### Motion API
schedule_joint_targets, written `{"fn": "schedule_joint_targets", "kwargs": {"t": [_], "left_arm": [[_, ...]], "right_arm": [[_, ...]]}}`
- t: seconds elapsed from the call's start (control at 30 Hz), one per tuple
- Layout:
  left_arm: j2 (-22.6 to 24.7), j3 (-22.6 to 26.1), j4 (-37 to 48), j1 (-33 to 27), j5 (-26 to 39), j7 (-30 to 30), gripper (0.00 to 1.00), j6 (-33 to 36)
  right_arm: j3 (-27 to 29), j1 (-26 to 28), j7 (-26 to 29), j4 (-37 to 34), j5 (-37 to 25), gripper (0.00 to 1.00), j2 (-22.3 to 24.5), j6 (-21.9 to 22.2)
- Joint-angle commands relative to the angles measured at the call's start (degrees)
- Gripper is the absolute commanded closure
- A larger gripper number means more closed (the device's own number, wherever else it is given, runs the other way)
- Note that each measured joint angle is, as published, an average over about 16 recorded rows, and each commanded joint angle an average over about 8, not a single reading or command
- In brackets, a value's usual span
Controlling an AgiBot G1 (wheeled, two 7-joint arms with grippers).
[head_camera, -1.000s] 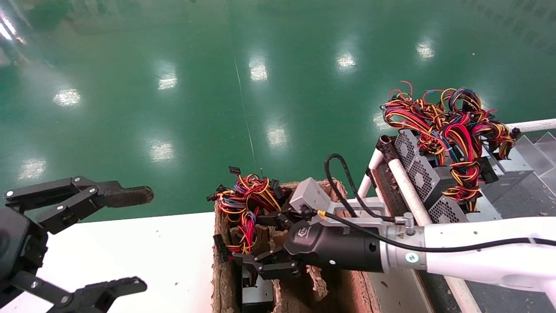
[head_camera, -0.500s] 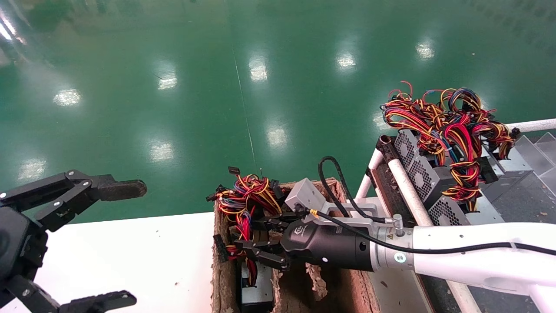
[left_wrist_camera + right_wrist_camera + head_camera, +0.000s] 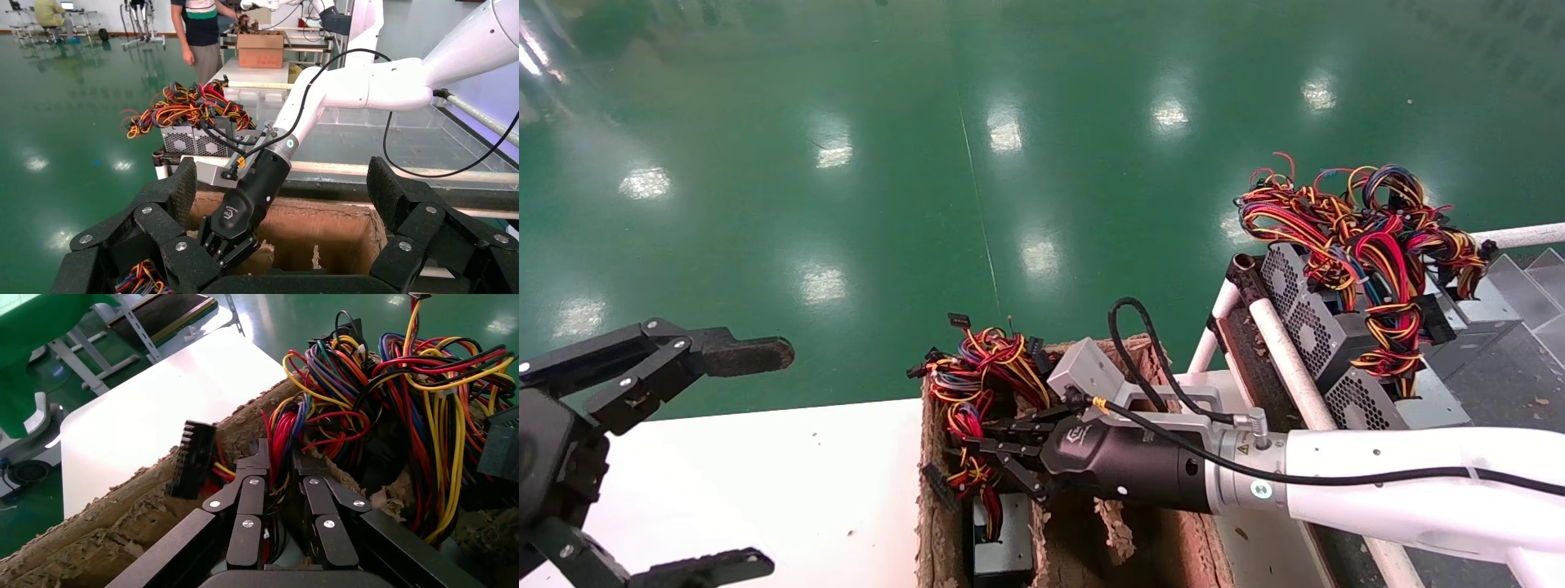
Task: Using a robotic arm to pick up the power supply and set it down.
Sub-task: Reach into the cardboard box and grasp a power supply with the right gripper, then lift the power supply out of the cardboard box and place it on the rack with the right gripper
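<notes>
So we've got the green floor (image 3: pixel 846 122) filling most of the head view, with a white table (image 3: pixel 764 482) at the near edge. Off to our right sits a rack (image 3: pixel 1283 343) loaded with spare units under tangled wires. The robotic arm (image 3: pixel 1401 486) reaches into a ragged cardboard box (image 3: pixel 936 523), and the right gripper (image 3: pixel 997 453) has its fingers pinched together on the wire bundle (image 3: pixel 977 376) of the power supply (image 3: pixel 1001 547), which sits low inside that box. Our left gripper (image 3: pixel 727 457) hangs over the table's left end, fingers spread wide apart, holding nothing.
</notes>
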Motion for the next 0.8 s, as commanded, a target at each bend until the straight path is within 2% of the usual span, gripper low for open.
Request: {"fn": "schedule_joint_targets", "kwargs": {"t": [0.03, 0.4, 0.8], "left_arm": [[0.00, 0.00, 0.00, 0.00, 0.00, 0.00, 0.00, 0.00], [-0.01, 0.02, 0.00, -0.01, -0.01, 0.01, 0.00, -0.01], [-0.02, 0.05, 0.00, -0.02, -0.03, 0.02, 0.00, -0.01]], "right_arm": [[-0.11, -0.04, 0.21, 0.20, -0.15, 1.00, 0.04, 0.01], [3.03, -0.76, -0.86, 1.96, 5.31, 1.00, 2.20, -1.70], [13.10, -2.04, -2.55, 8.54, 19.24, 1.00, 9.08, -3.82]]}}
